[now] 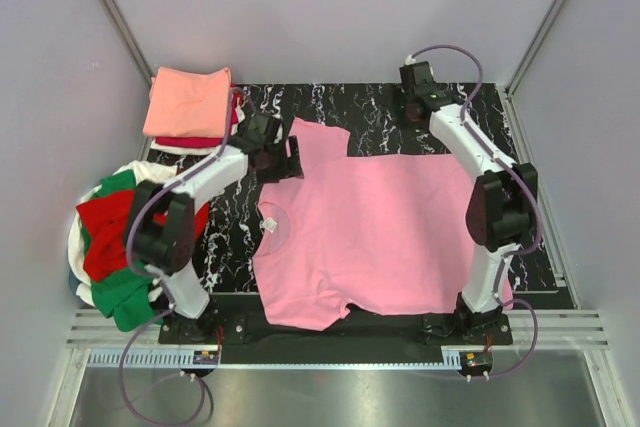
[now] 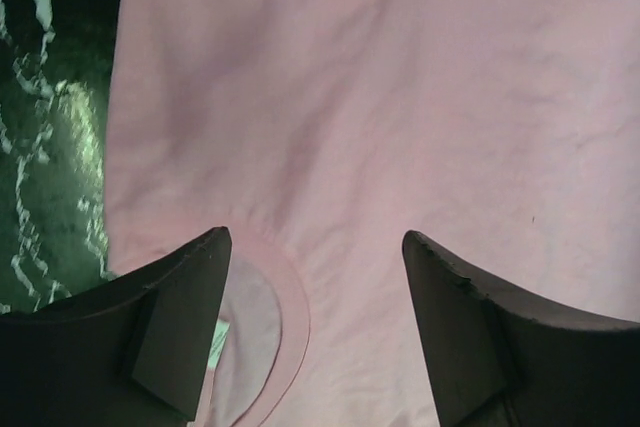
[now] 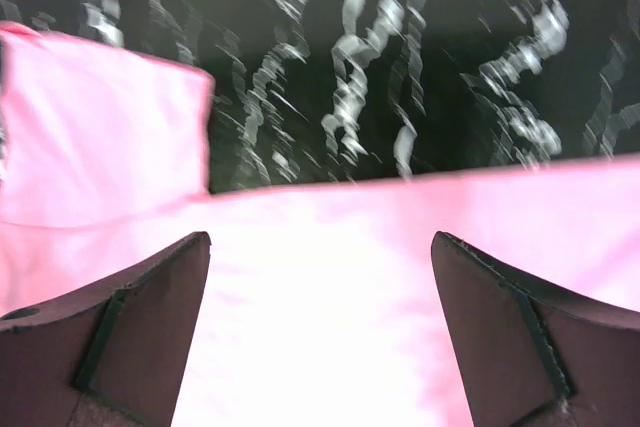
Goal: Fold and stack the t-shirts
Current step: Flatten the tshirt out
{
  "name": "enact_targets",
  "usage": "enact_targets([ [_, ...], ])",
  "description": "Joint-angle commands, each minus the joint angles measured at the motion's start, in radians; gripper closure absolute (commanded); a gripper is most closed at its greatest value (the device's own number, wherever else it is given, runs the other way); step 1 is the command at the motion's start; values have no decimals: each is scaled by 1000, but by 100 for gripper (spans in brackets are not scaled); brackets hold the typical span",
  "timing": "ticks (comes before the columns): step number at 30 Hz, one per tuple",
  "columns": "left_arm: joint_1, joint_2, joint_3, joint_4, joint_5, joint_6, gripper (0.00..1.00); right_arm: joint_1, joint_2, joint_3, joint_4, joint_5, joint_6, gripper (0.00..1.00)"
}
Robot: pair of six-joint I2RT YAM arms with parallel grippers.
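A bubblegum pink t-shirt (image 1: 380, 227) lies spread flat on the black marbled mat (image 1: 380, 112), neck to the left, with its white label (image 1: 270, 224) showing. My left gripper (image 1: 288, 160) is open and empty above the shirt's far left part. The left wrist view shows the cloth (image 2: 400, 97) and the collar (image 2: 285, 317) under the left gripper (image 2: 315, 237). My right gripper (image 1: 418, 82) is open and empty, raised near the mat's far edge. The right wrist view shows the right gripper (image 3: 320, 237) over the shirt's far edge (image 3: 330, 267) and a sleeve (image 3: 100, 127).
A folded salmon-orange tee (image 1: 188, 99) tops a stack with red and white beneath at the far left. A loose pile of red (image 1: 105, 232), green (image 1: 125, 292) and white tees lies at the left edge. Grey walls enclose the mat.
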Motion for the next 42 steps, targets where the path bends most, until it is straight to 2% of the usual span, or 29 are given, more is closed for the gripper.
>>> enact_targets([
  [1,0,136,129,15,20,13,25,-30,-19,-136,-105,74,41,1],
  [6,0,315,272,-37,24,-1,25,-50,26,-230,-101,66,43,2],
  [15,6,472,393,-101,-11,7,25,-78,247,-152,-90,11,49,4],
  [18,31,546,484,-130,-2,16,25,-91,331,-55,-110,-4,50,4],
  [21,59,636,620,-181,-2,39,26,-99,417,89,-154,-18,46,4],
  [22,77,661,669,-218,1,45,26,-104,469,182,-192,-24,44,4],
  [25,114,770,861,-287,30,71,26,-108,544,369,-255,-42,34,4],
  [26,124,802,980,-307,44,81,26,-107,596,417,-268,-50,34,4],
  [29,163,941,1192,-356,83,104,26,-111,705,623,-336,-68,32,4],
  [30,180,955,1215,-344,102,108,25,-116,730,710,-366,-79,34,4],
  [32,192,968,1248,-292,141,124,22,-121,773,761,-369,-107,41,3],
  [37,226,934,1265,-227,167,105,12,-130,745,784,-254,-202,23,0],
  [39,233,881,1256,-220,166,101,5,-131,733,815,-242,-222,6,0],
  [42,232,753,1208,-209,169,117,2,-133,681,823,-251,-220,-11,0],
])
